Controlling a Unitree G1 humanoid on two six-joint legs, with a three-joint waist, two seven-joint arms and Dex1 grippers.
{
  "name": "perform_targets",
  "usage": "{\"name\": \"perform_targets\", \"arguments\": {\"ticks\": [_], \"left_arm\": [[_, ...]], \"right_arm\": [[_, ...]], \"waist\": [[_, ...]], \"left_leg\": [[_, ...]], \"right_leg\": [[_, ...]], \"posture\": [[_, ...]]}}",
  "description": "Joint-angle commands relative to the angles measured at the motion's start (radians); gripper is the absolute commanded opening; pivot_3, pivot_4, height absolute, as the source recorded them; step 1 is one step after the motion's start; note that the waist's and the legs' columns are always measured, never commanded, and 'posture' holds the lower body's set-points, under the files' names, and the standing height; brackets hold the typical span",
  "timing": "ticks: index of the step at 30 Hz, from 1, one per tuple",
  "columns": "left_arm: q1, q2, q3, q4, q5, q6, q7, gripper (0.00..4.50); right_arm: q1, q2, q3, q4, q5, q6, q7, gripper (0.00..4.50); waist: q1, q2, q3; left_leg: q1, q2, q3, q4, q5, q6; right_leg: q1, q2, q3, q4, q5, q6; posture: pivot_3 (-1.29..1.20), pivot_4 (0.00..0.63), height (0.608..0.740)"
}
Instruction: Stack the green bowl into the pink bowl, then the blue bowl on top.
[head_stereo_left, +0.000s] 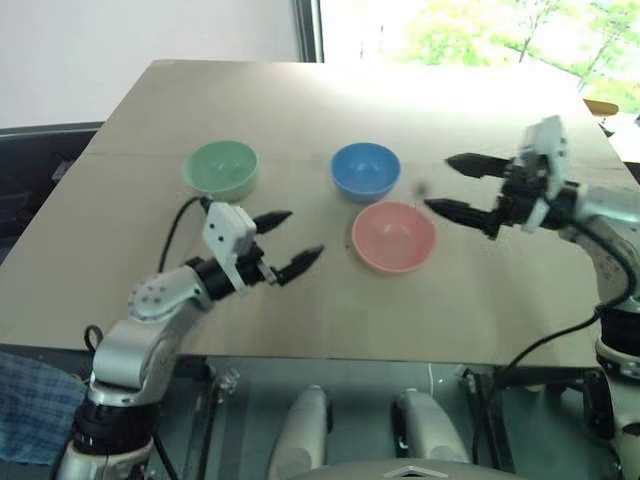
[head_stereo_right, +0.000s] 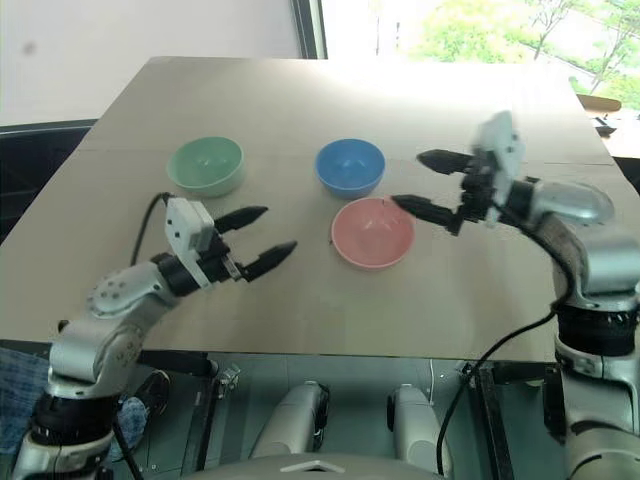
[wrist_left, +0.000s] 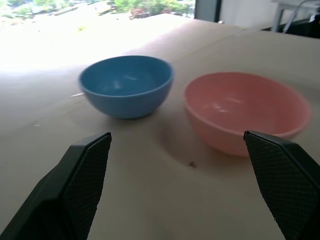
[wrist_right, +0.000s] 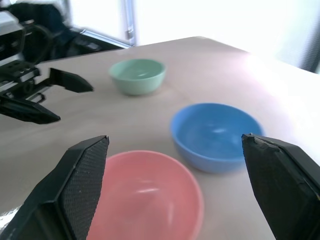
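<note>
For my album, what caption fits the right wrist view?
Open right pincer above the pink bowl and blue bowl, green bowl beyond.

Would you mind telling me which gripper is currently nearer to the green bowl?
Left. The left gripper hovers open just in front of the green bowl, slightly to its right. The right gripper is open to the right of the blue bowl and pink bowl.

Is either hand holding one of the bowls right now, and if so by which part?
Nothing is held. The left hand and the right hand are both open and empty above the table.
</note>
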Motion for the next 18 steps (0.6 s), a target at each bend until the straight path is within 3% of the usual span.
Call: {"name": "perform_targets", "arguments": {"ticks": [1, 7, 18], "left_arm": [[-0.074, 0.019, 0.033, 0.069, 0.053, -0.001, 0.044, 4.50], [-0.136, 0.060, 0.005, 0.162, 0.164, 0.024, 0.081, 4.50], [-0.182, 0.115, -0.016, 0.305, 0.323, 0.049, 0.130, 4.50]], "right_arm": [[0.082, 0.032, -0.089, -0.051, 0.065, -0.159, 0.013, 4.46], [0.191, -0.004, -0.119, -0.102, 0.162, -0.165, 0.034, 4.46], [0.238, -0.086, -0.124, -0.081, 0.232, -0.191, 0.044, 4.46]], "waist": [[-0.003, 0.000, 0.000], [-0.017, 0.000, 0.000], [-0.025, 0.000, 0.000]], "left_leg": [[0.000, 0.000, 0.000, -0.001, 0.000, 0.000], [0.001, 0.000, 0.001, -0.001, 0.000, 0.000], [0.001, 0.000, 0.001, -0.001, 0.000, 0.000]], "right_leg": [[0.000, 0.000, 0.000, 0.000, 0.000, 0.000], [0.000, 0.000, 0.002, 0.000, 0.000, 0.000], [0.000, 0.001, 0.001, 0.001, 0.000, 0.000]], "posture": [[0.00, 0.150, 0.740], [0.00, 0.150, 0.740], [0.00, 0.150, 0.740]]}}
